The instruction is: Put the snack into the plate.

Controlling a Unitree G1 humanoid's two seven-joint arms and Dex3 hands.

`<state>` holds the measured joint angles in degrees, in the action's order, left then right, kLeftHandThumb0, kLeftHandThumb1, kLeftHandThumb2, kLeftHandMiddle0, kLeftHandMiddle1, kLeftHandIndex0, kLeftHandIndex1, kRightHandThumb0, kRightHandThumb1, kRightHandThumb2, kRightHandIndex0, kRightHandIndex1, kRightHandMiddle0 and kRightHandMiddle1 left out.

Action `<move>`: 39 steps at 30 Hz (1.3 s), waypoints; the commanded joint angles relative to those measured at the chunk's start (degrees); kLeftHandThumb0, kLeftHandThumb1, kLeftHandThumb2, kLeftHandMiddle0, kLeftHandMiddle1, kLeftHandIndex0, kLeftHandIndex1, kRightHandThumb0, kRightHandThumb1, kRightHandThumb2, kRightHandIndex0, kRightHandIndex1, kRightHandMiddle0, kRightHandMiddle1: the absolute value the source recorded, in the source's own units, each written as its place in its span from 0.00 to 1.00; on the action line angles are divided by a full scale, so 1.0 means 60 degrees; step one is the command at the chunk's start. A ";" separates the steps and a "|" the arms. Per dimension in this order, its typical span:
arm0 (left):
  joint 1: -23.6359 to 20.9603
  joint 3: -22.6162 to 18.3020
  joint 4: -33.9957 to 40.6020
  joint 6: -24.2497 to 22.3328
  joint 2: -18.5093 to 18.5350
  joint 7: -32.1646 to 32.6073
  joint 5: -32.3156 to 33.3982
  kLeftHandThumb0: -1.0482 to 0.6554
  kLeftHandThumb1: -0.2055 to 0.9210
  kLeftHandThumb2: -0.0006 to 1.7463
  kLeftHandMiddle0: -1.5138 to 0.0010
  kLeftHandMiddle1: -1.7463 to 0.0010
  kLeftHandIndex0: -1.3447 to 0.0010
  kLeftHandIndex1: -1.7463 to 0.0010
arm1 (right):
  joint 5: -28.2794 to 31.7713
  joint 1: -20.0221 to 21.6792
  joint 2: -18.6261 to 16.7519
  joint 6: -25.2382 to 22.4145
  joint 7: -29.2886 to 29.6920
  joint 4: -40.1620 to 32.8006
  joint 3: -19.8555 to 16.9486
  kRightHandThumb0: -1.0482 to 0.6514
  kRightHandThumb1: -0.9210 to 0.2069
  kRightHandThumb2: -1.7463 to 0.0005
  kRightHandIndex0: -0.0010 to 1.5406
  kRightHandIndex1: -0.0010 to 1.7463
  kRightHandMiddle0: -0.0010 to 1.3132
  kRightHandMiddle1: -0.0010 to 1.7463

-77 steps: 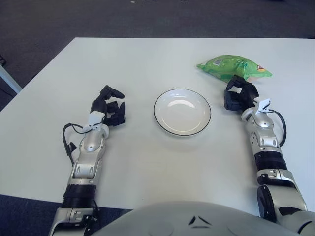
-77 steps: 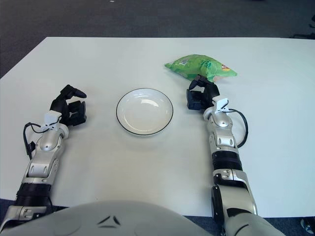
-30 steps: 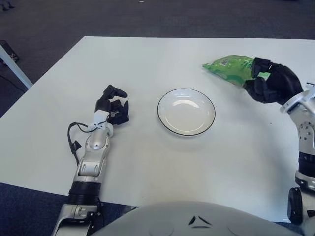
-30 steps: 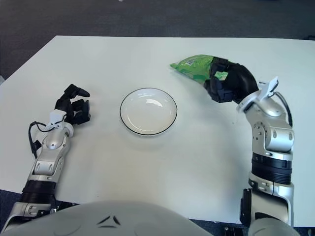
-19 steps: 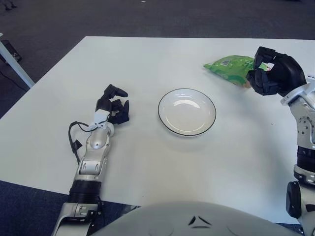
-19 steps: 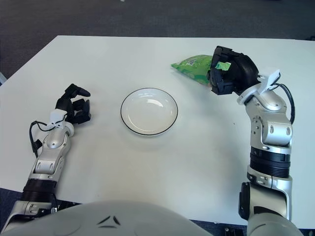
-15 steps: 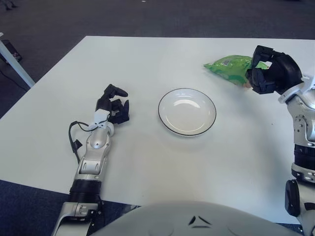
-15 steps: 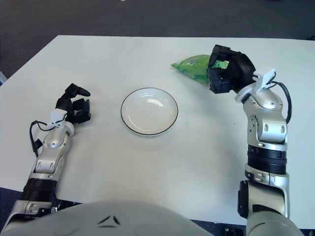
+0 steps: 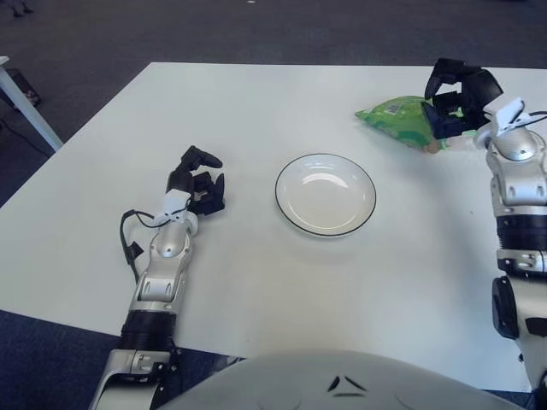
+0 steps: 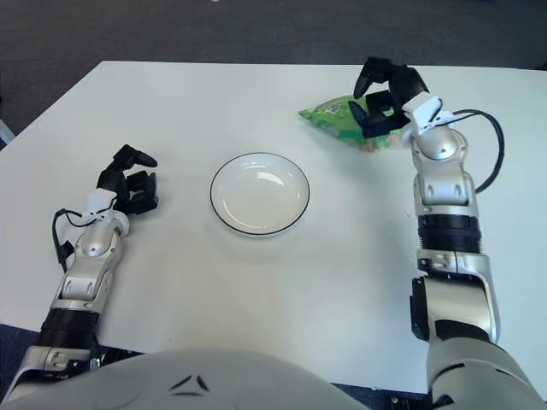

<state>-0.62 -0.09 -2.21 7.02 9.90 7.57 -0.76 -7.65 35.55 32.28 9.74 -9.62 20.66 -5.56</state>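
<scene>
In the left eye view, the snack (image 9: 400, 121), a crinkly green foil bag, lay on the smooth white surface (image 9: 256, 273), well right of the round, glossy white plate (image 9: 325, 194) with its thin dark rim. Dark carpet surrounded the surface. The right hand (image 9: 455, 96) hovered over the bag's right end, fingers spread, gripping nothing (a second before, it had been curled further right).

In the right eye view, the left hand (image 10: 129, 185) rested on the surface, loosely curled, unmoved.

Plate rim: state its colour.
Black rim on the white plate, clearest in the left eye view.
</scene>
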 commanded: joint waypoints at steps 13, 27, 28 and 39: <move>0.1243 -0.0021 -0.1291 0.0005 -0.0497 -0.0448 0.0163 0.37 0.64 0.61 0.26 0.00 0.66 0.00 | -0.2441 0.1640 -0.0004 0.2651 0.2626 0.2487 0.1176 0.37 0.32 0.42 0.48 1.00 0.33 1.00; 0.1237 -0.0238 -0.1477 0.0250 -0.0510 -0.0667 0.0266 0.37 0.65 0.60 0.25 0.00 0.66 0.00 | -0.4458 0.3823 0.0047 0.3582 0.4631 0.5736 0.2731 0.26 0.01 0.63 0.19 0.80 0.11 0.95; 0.1237 -0.0245 -0.1485 0.0262 -0.0504 -0.0678 0.0261 0.37 0.65 0.60 0.25 0.00 0.66 0.00 | -0.4529 0.3922 0.0044 0.3607 0.4709 0.5849 0.2817 0.23 0.01 0.62 0.18 0.80 0.10 0.94; 0.1209 -0.0337 -0.1627 0.0510 -0.0510 -0.0789 0.0316 0.37 0.66 0.60 0.24 0.00 0.67 0.00 | -0.4942 0.4444 0.0181 0.2994 0.4048 0.6334 0.3578 0.09 0.00 0.46 0.06 0.54 0.01 0.72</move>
<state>-0.82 -2.84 -4.27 9.79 10.12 3.45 0.85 -35.90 60.11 32.84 29.14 15.86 57.57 14.51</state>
